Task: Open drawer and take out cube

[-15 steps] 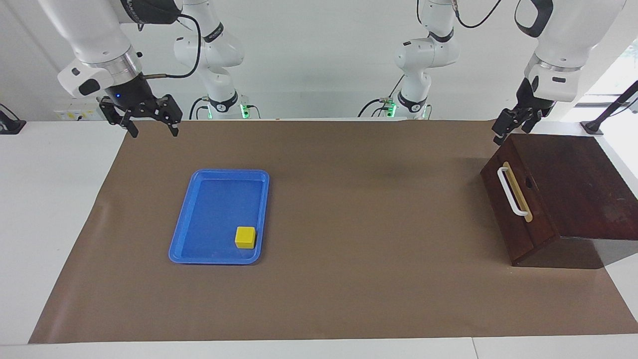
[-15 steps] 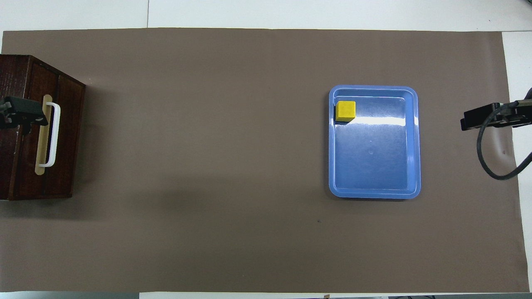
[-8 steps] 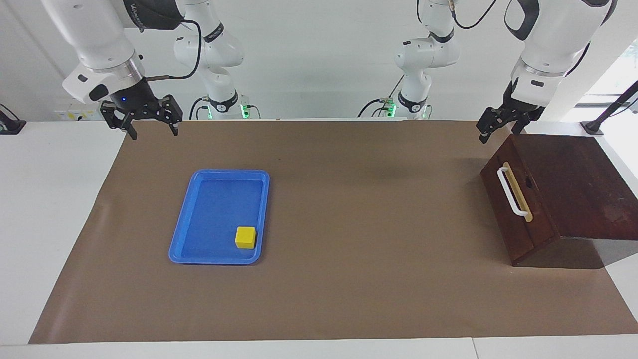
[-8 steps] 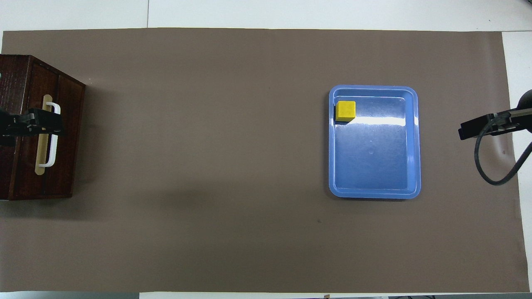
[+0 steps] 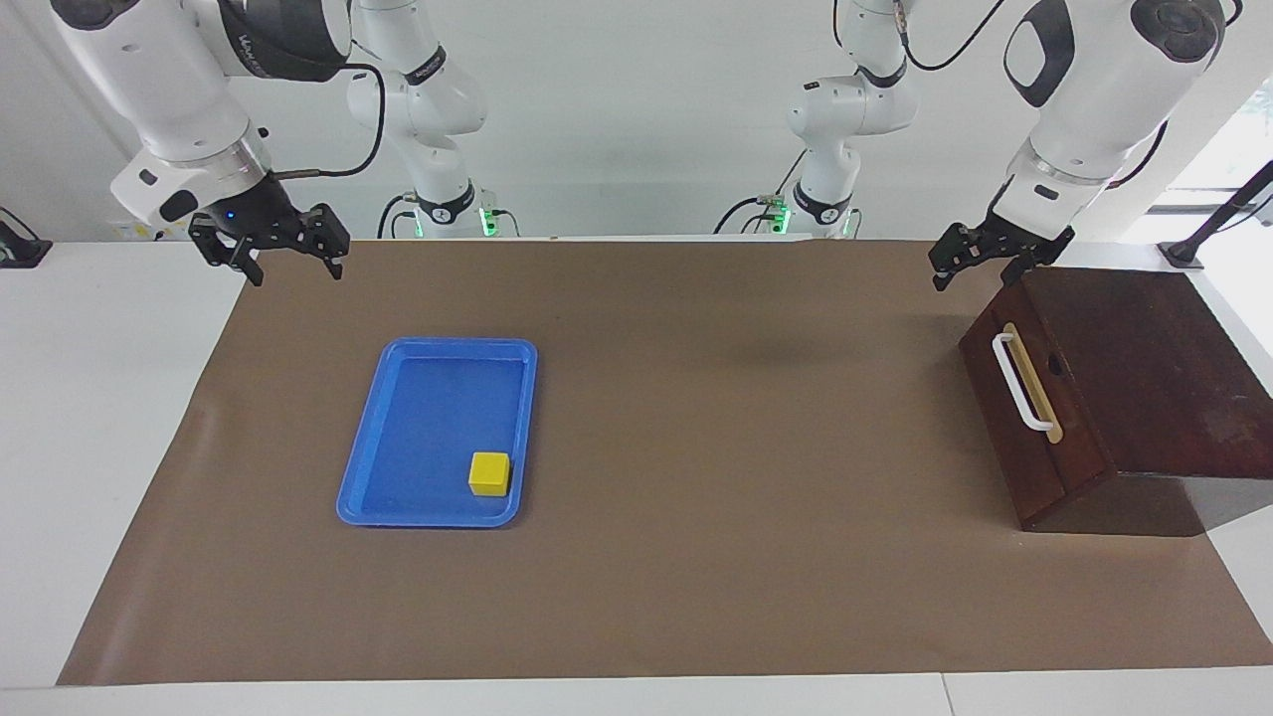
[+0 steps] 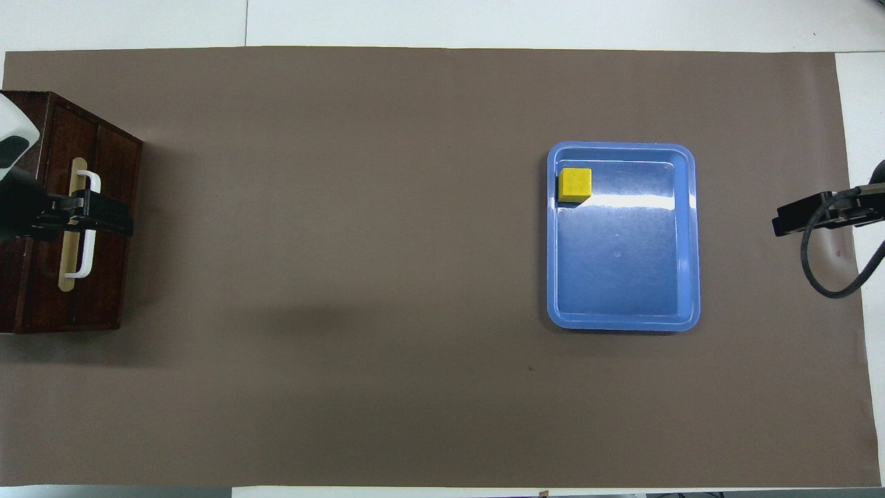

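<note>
a dark reddish-brown wooden drawer [image 5: 1094, 383] with a white bar handle [image 5: 1019, 382] on a tan strip stands at the left arm's end of the table, resting on the brown paper sheet [image 5: 696, 447] that covers most of the white table [image 5: 99, 398]. its front is flush with the cabinet body – shut, with a small round hole just beside the handle strip.

the small bright yellow plastic cube [image 5: 489, 473] is not in the drawer: it lies in a shallow blue rectangular plastic tray [image 5: 398, 507] toward the right arm's end of the table, well apart from the drawer. the cube sits in the tray's corner farther from the robots, on the side toward the drawer, and close against the tray's wall there.

the left gripper [image 5: 977, 261] hangs in the air over the upper edge of the drawer's front; from overhead it covers the middle of the handle, yet the facing view shows it raised clear and touching nothing. its fingers stand wide apart.

the right gripper [image 5: 288, 261] hangs over the edge of the brown paper sheet at its own end of the table – its two fingers spread wide apart, with nothing between them, well apart from the tray.
</note>
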You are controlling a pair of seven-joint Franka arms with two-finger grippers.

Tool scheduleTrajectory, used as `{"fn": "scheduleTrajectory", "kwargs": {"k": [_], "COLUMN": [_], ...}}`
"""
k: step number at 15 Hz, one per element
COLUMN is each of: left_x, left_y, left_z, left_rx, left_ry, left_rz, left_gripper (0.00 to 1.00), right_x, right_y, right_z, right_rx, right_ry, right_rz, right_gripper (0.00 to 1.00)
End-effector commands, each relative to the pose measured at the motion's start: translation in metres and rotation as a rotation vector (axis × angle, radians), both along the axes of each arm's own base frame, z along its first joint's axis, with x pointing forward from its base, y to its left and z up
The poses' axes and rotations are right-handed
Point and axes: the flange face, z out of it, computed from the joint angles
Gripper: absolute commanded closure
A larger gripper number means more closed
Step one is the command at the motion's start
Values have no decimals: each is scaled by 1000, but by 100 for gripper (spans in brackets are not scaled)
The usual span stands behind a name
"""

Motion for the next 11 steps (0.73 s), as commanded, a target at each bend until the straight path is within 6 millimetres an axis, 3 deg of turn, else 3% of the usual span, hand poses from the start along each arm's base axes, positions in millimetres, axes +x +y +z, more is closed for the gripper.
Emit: {"fn": "scheduleTrajectory", "kwargs": {"k": [1,5,11], "left_x": [2,-2,-3], "left_y": [0,3,-8], "left_z": [4,2,-1], "left_rx": [-24,19,26], "left_ry": [16,49,47], "left_rz": [-21,-28,-53], "left_gripper": [0,0,0], "right_x": [-3,-3,-3], "right_y": [-2,-2,-4], "right_z": [0,0,2], "right_rx": [42,44,41], "right_ry": [-10,-8,-19], "right_rz": [-6,-3,-9], "right_gripper": [0,0,0]}}
